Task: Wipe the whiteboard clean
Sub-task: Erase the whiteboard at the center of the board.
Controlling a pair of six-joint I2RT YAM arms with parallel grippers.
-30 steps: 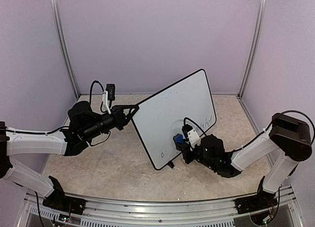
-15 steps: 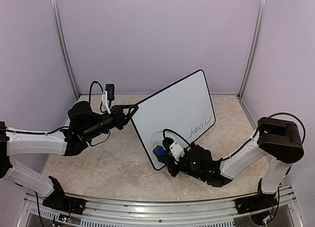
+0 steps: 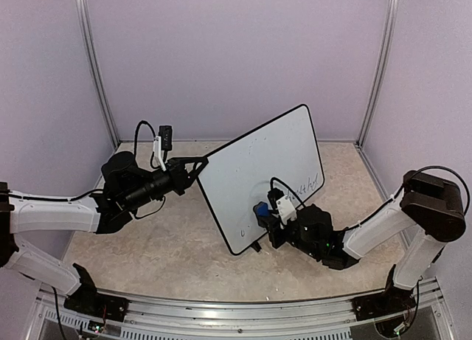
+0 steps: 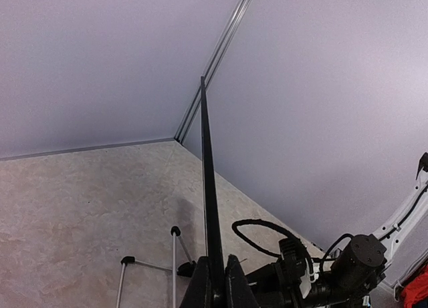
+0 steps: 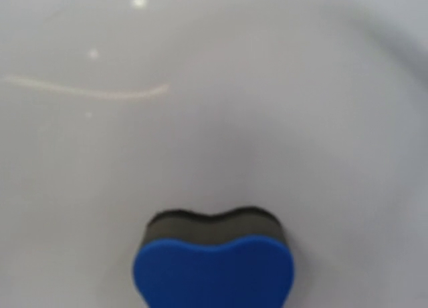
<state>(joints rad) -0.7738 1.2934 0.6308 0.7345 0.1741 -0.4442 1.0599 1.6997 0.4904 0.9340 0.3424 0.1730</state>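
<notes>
The whiteboard (image 3: pixel 254 170) stands tilted on the floor, white with a thin black rim. Dark handwriting (image 3: pixel 308 184) sits near its lower right edge, and a small mark (image 3: pixel 242 229) near its bottom corner. My left gripper (image 3: pixel 199 164) is shut on the board's left rim; the left wrist view shows the rim edge-on (image 4: pixel 208 188) between my fingers (image 4: pixel 200 289). My right gripper (image 3: pixel 265 213) is shut on a black-and-blue eraser (image 3: pixel 259 208) pressed against the board's lower face. In the right wrist view the eraser (image 5: pixel 214 264) lies flat on the white surface (image 5: pixel 214 87); my own fingers are hidden there.
The board's thin wire stand with black feet (image 4: pixel 175 231) rests on the beige floor behind it. Purple walls with metal corner posts (image 3: pixel 94 67) enclose the cell. My right arm's cable (image 4: pixel 267 228) shows beyond the board in the left wrist view.
My right gripper swept the eraser down-left to the board's bottom corner, then back up-right to the lower middle. The left gripper and board have not moved.
</notes>
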